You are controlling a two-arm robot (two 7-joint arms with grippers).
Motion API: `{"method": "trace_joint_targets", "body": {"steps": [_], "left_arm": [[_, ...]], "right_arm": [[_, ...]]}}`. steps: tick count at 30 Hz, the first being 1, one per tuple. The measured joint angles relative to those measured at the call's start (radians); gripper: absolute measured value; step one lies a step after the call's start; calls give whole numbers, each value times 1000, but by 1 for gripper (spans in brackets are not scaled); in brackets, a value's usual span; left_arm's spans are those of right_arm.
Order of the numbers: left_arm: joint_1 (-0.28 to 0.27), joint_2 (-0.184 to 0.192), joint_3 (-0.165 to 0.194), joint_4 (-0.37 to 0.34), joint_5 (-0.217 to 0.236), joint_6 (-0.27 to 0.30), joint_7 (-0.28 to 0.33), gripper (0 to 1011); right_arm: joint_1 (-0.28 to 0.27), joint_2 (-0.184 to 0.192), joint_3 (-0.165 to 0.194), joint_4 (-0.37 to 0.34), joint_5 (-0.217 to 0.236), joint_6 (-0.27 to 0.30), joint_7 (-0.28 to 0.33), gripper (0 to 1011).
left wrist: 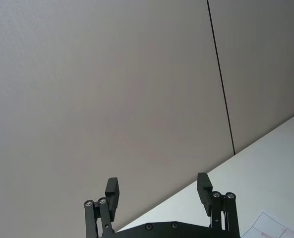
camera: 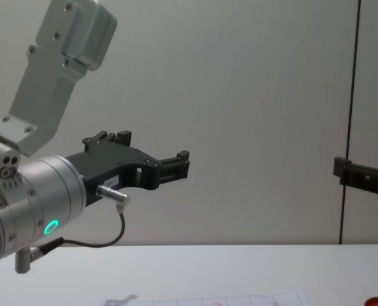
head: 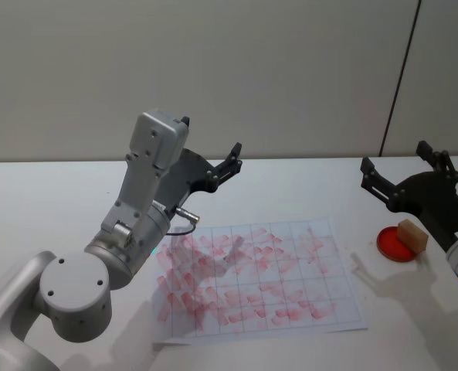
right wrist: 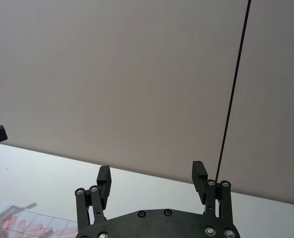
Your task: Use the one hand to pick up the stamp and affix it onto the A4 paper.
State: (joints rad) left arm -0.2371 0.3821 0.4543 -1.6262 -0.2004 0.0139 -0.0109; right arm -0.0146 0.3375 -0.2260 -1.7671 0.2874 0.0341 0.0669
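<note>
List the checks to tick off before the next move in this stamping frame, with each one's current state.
1. Right gripper open and empty: ok, its jaws stand apart with nothing between them.
2. Stamp free to grasp: ok, it rests uncovered on the red ink pad.
3. Right gripper lined up over the stamp: not ok, it is raised behind it, aimed at the wall.
4. A4 paper lying on the table: ok, though already heavily marked in red.
5. Left gripper out of the way: ok, raised and open, far from the stamp.
</note>
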Motion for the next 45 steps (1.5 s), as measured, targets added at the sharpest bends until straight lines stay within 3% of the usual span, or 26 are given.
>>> {"method": "trace_joint_targets", "body": {"steps": [32, 45], "left_arm": [[0, 0, 0, 0, 0, 0, 0, 1001], [0, 0, 0, 0, 0, 0, 0, 1001]], "right_arm": [[-1, 3, 4, 0, 0, 4, -1, 1001], [2, 50, 50, 16, 34, 86, -9, 1001]]}}
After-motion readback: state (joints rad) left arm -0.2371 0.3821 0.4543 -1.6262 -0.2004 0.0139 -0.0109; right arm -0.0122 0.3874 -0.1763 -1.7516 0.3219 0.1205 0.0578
